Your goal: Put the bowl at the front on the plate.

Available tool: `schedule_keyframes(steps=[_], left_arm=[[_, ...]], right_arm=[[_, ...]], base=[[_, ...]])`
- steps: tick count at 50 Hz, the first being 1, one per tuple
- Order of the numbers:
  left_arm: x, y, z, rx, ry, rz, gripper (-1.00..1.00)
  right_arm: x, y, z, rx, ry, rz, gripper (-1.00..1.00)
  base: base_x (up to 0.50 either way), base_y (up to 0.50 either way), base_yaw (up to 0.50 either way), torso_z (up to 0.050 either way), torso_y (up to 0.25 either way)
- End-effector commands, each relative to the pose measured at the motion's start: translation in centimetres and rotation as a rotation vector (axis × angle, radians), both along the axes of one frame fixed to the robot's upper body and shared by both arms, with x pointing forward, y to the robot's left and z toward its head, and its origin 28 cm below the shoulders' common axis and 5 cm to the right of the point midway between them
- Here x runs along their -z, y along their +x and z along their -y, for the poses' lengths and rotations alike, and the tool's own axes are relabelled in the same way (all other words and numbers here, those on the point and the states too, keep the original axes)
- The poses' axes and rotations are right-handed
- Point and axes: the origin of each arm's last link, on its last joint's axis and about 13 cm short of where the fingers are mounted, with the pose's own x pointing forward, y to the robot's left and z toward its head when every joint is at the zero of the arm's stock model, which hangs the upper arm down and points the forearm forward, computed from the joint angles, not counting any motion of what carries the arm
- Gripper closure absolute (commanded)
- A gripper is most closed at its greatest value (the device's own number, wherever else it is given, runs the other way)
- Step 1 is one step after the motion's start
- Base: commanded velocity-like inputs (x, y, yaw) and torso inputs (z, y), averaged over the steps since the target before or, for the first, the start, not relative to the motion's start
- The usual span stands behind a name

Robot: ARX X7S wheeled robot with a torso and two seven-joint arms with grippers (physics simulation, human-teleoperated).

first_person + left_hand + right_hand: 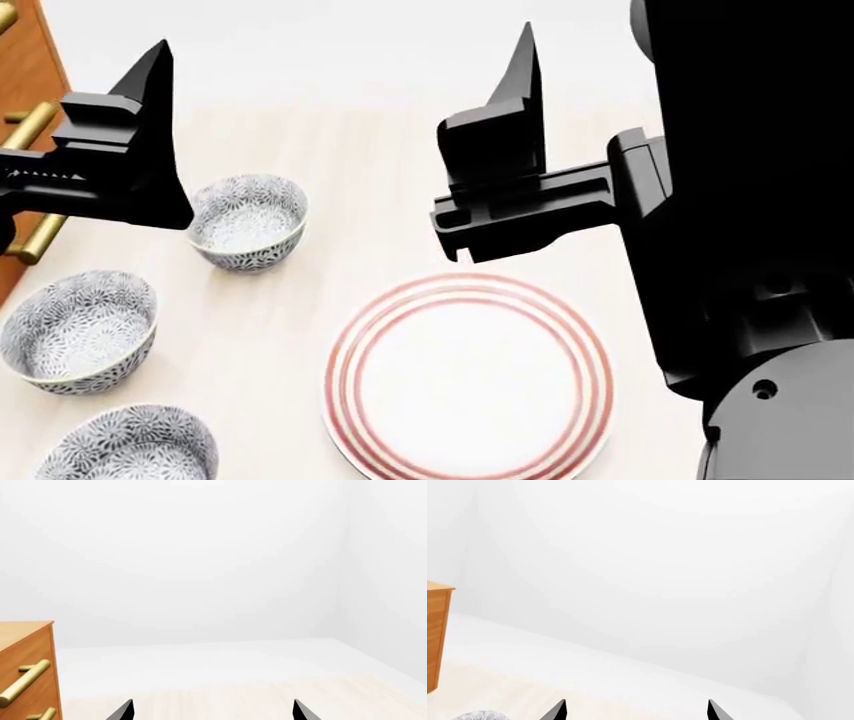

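Three alike grey-blue flowered bowls stand in a row left of the plate, a wide white plate with red rings. The bowl closest to me, at the front of the row, is cut by the picture's lower edge; the middle one and the far one lie beyond. My left gripper and right gripper both hover above the table, open and empty. In the head view one finger of each shows: left, right. A bowl's rim peeks into the right wrist view.
A wooden dresser with gold handles stands close at the left, beside the bowls. My dark right arm fills the head view's right side. White walls enclose the pale wooden table.
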Motion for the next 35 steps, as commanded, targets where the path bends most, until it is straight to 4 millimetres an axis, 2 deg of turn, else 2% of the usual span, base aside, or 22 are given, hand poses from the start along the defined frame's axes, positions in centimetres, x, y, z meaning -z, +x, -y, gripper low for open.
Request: schedule_keyframes(steps=[1,35], left_arm=[[0.03,0.03,-0.02,-0.002,0.001,-0.001,-1.0],[0.3,0.06,-0.09,-0.004,-0.004,-0.009,-1.0]], right_arm=[[0.06,0.03,0.04,0.0,0.002,0.001,-1.0],[0.08,-0.04,-0.1,-0.005,-0.002,-0.001,-1.0]], base=[[0.07,0.0,0.0,0.0,0.0],[0.08,0.0,0.0,0.0,0.0]])
